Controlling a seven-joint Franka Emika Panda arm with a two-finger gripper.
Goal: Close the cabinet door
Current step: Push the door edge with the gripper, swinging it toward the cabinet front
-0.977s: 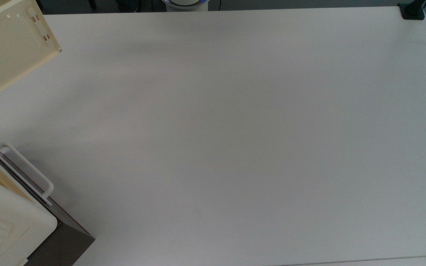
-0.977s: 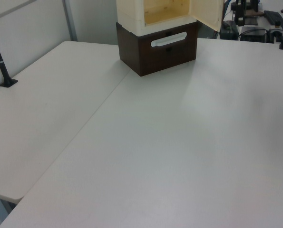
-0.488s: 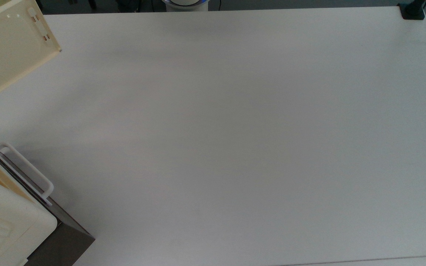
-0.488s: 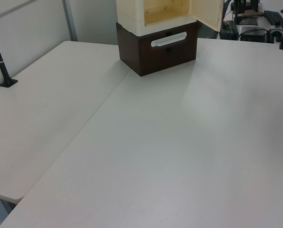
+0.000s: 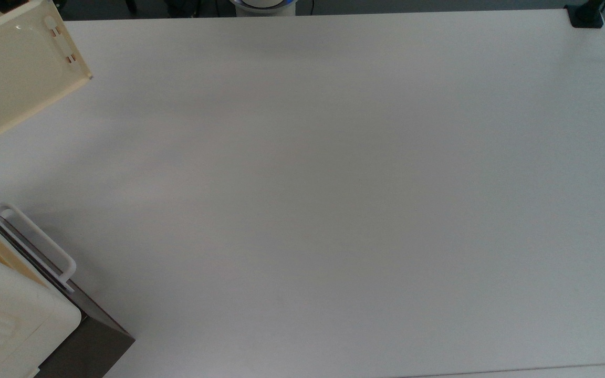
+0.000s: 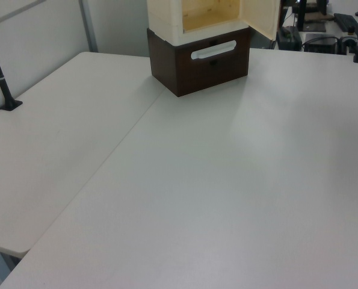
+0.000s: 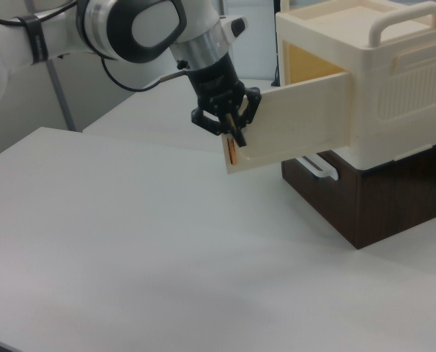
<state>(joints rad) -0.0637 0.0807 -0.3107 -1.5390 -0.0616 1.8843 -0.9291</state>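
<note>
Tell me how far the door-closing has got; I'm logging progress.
Done: the black two-finger gripper has reached the free edge of the flat cream-yellow plastic cabinet door. In hand: pushing that edge. Left: the door stands wide open from the cream-white boxy cabinet, its yellow interior exposed, so nearly the whole swing remains.

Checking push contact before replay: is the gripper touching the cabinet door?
Touching. In the right view the gripper sits right at the free edge of the open cabinet door, overlapping that edge with no gap visible.
</note>
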